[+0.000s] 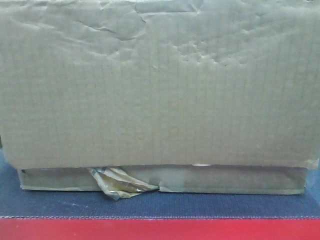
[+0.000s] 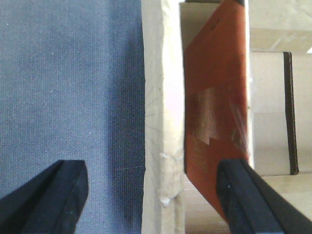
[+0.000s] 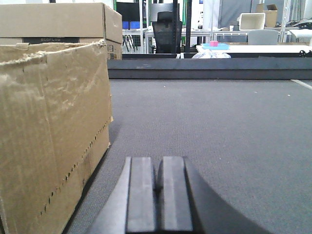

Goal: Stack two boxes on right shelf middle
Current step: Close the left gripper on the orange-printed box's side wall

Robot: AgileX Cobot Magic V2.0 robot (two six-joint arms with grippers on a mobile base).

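- Two right fingers [image 3: 141,195] of mine are pressed together on nothing, low over the grey tabletop [image 3: 219,136], just beside the tall box [image 3: 48,136].
- My left fingers [image 2: 53,195] stand wide apart, straddling a cardboard wall [image 2: 161,122] without gripping it.
- Further off, seen from the front, the tall box stands with a flap folded down over its side near the tabletop's front edge, with a tape scrap [image 1: 117,182] poking out.
- The only shelves in view are far in the background. I think a one-wall grip could tear the ragged cardboard, or let the box slide.

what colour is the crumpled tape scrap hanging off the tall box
Yellowish brown. The tape scrap shows best in the front-facing view.
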